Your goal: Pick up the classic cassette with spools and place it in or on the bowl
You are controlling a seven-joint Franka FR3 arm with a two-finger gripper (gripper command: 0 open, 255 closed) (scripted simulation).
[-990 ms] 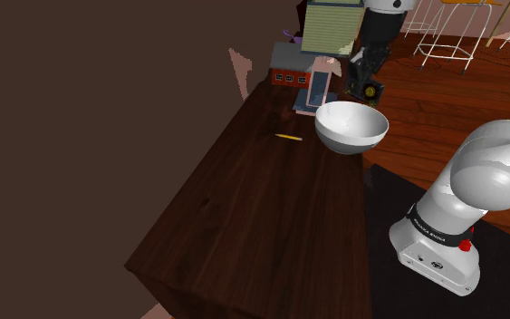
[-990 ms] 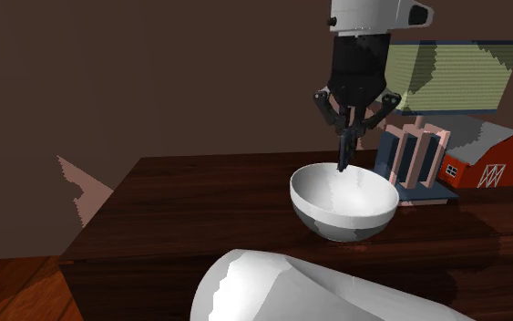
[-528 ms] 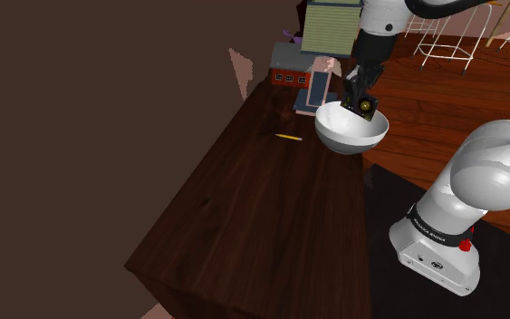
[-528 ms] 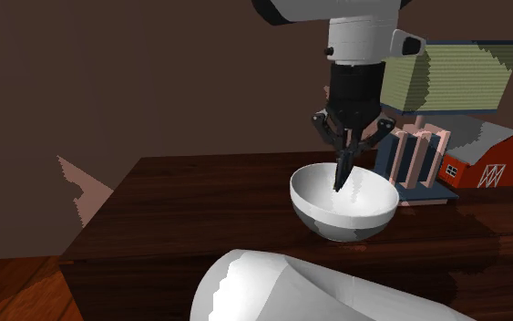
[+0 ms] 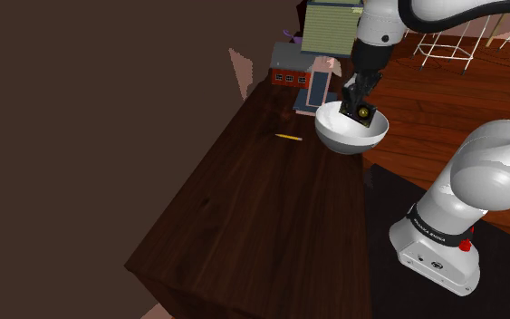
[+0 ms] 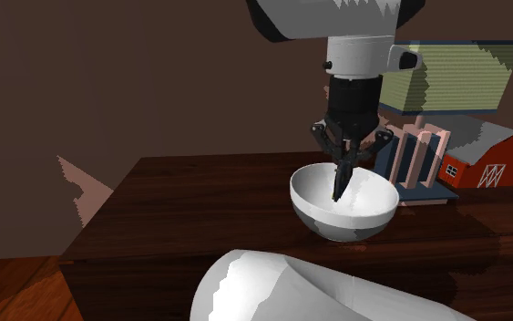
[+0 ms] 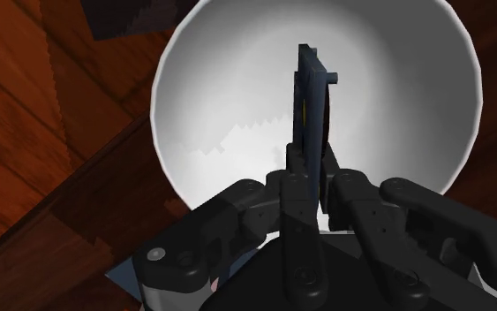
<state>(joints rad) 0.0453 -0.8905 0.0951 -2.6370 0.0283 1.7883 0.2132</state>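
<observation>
Wrist view: the jaws are clamped on one dark cassette point(image 7: 312, 106), held edge-on and reaching down into the one white bowl point(image 7: 229, 88). That bowl stands on the dark desk point(image 5: 262, 208), one thin yellow stick point(image 5: 288, 137) near it and one red barn point(image 6: 484, 162) farther back.

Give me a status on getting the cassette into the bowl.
Done: the cassette is off the table, clamped on edge in the gripper. In hand: it hangs over the middle of the bowl, apparently dipping just below the rim. Left: open the fingers so it drops in, then lift clear.
</observation>
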